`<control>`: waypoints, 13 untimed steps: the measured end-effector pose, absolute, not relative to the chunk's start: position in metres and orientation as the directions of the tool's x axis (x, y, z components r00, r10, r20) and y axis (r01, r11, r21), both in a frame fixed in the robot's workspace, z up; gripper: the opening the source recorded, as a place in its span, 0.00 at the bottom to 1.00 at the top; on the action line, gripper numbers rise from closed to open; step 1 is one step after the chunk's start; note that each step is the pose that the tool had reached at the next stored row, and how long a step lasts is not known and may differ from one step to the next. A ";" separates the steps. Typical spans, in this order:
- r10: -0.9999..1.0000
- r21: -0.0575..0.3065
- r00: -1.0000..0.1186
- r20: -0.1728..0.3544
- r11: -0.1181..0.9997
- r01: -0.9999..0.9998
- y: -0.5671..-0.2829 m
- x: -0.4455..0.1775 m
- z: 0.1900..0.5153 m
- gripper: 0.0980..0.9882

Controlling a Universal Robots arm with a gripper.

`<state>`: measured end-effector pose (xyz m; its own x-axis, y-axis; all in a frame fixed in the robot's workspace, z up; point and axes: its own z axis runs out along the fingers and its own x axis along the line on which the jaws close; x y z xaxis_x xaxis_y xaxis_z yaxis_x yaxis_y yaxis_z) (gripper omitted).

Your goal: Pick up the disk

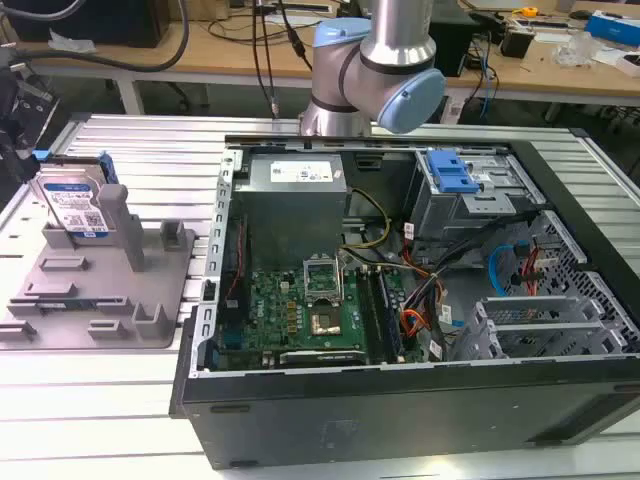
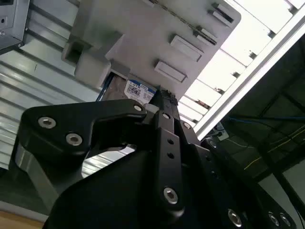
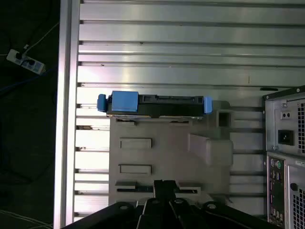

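The disk [image 1: 73,199] stands upright on its edge in a slot at the back of the grey fixture [image 1: 110,300], on the exterior view's left. It is silver with a white-and-blue label and blue side rails. In the first wrist view I look down on the disk [image 3: 155,105] edge-on, with blue rails at both ends, on the fixture [image 3: 162,152]. My gripper [image 3: 164,184] hangs well above the fixture, apart from the disk, fingers together and holding nothing. In the second wrist view the disk's label [image 2: 138,90] peeks out just past the gripper [image 2: 162,95].
An open computer case [image 1: 400,300] with motherboard, cables and a silver drive cage with a blue latch [image 1: 452,172] lies to the exterior view's right of the fixture. Both rest on a ribbed aluminium table [image 1: 150,140]. The arm [image 1: 375,60] rises behind the case.
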<state>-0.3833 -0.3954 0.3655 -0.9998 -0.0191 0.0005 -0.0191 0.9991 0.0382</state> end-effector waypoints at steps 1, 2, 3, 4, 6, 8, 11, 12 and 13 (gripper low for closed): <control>-0.019 0.038 -1.000 0.000 0.999 -0.019 -0.395 -0.383 0.365 0.01; -0.019 0.038 -1.000 0.000 0.999 -0.019 -0.395 -0.383 0.365 0.01; -0.019 0.038 -1.000 0.001 0.999 -0.019 -0.395 -0.383 0.365 0.01; -0.019 0.038 -1.000 0.000 0.999 -0.019 -0.395 -0.383 0.365 0.01; -0.019 0.038 -1.000 0.000 0.999 -0.019 -0.395 -0.383 0.365 0.01; -0.019 0.038 -1.000 0.000 0.999 -0.019 -0.395 -0.383 0.365 0.01; -0.026 0.038 -1.000 0.000 0.999 -0.026 -0.395 -0.383 0.365 0.01; -0.052 0.038 -0.999 0.000 0.998 -0.052 -0.395 -0.383 0.365 0.01; -0.070 0.038 -0.998 0.000 0.997 -0.070 -0.395 -0.383 0.365 0.01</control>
